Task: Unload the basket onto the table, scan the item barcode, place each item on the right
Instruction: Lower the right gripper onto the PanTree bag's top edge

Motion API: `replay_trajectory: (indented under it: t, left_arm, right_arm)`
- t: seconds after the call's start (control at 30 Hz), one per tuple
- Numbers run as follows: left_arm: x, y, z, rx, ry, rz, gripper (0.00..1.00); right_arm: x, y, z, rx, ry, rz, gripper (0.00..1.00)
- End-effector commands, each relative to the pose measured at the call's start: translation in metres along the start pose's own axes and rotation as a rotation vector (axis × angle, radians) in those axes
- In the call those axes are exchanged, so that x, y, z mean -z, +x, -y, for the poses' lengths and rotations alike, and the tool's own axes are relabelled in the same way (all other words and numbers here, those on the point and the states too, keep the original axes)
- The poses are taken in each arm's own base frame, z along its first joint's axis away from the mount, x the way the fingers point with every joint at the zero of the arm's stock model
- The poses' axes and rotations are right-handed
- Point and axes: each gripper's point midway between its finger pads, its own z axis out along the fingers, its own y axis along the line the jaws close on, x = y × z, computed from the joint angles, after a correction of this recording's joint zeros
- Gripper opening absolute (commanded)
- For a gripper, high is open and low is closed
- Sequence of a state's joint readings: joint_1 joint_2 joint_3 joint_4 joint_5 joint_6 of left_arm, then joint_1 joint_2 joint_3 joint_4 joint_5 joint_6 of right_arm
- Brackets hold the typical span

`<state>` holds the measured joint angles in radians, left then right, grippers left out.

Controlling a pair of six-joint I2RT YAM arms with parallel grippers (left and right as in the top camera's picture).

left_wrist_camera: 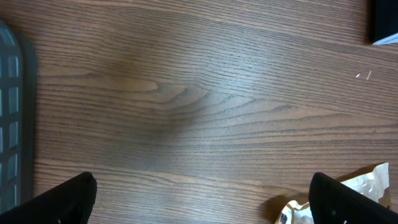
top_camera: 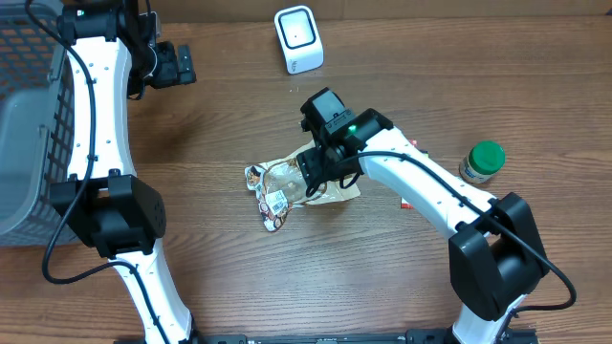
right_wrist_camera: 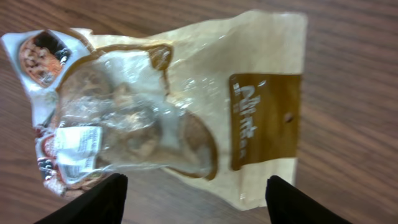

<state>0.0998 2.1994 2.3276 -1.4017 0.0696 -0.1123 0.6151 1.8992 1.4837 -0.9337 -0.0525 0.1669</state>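
The item is a clear-and-tan snack bag (top_camera: 287, 191) lying flat on the wooden table (top_camera: 382, 287). A white barcode label (right_wrist_camera: 78, 146) faces up near its printed end. My right gripper (right_wrist_camera: 196, 186) hovers just above the bag (right_wrist_camera: 174, 106), open, its fingers apart with nothing between them. In the overhead view the right gripper (top_camera: 317, 172) is over the bag's tan end. A white scanner (top_camera: 298, 38) stands at the back centre. My left gripper (top_camera: 182, 65) is open at the back left, far from the bag. Its wrist view catches only a corner of the bag (left_wrist_camera: 367, 186).
A grey mesh basket (top_camera: 29, 124) fills the left edge, and its rim (left_wrist_camera: 12, 112) shows in the left wrist view. A jar with a green lid (top_camera: 481, 162) stands at the right. A small red-and-white item (top_camera: 405, 203) peeks out under the right arm.
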Motion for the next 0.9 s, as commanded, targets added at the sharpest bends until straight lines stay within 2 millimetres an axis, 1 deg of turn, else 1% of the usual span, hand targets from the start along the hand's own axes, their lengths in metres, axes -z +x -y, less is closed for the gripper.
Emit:
replay_trajectory:
  t: [0.0,0.13,0.23,0.5,0.53,0.6,0.63,0.67,0.77,0.83,0.87]
  left_arm:
    - [0.002,0.0,0.0,-0.015,-0.005,0.005,1.0]
    - [0.002,0.0,0.0,-0.015,-0.006,0.005,1.0]
    - [0.002,0.0,0.0,-0.015,-0.006,0.005,1.0]
    - [0.002,0.0,0.0,-0.015,-0.005,0.005,1.0]
    - [0.002,0.0,0.0,-0.015,-0.005,0.005,1.0]
    - [0.002,0.0,0.0,-0.015,-0.006,0.005,1.0]
    - [0.002,0.0,0.0,-0.015,-0.005,0.005,1.0]
    - [0.002,0.0,0.0,-0.015,-0.006,0.005,1.0]
    - [0.002,0.0,0.0,-0.015,-0.006,0.005,1.0]
    - [0.002,0.0,0.0,-0.015,-0.006,0.005,1.0]
    - [0.002,0.0,0.0,-0.015,-0.005,0.004,1.0]
  right_arm:
    - [-0.002,-0.007,0.006,0.043,0.033,0.022,0.77]
    - [-0.017,-0.006,0.007,0.042,0.034,0.002,0.81]
    - [-0.031,-0.001,0.008,0.042,0.04,-0.033,0.81]
    - [-0.078,0.025,0.017,0.036,0.069,-0.166,0.8]
    - [-0.084,0.03,0.019,0.035,0.074,-0.188,0.79]
    - [-0.091,0.038,0.021,0.031,0.082,-0.225,0.66]
    - [-0.093,0.042,0.022,0.027,0.085,-0.24,0.61]
    - [-0.095,0.046,0.022,0.027,0.084,-0.253,0.59]
    - [-0.099,0.053,0.023,0.026,0.081,-0.27,0.58]
    - [-0.1,0.058,0.024,0.025,0.083,-0.281,0.53]
    - [-0.101,0.059,0.025,0.024,0.084,-0.285,0.44]
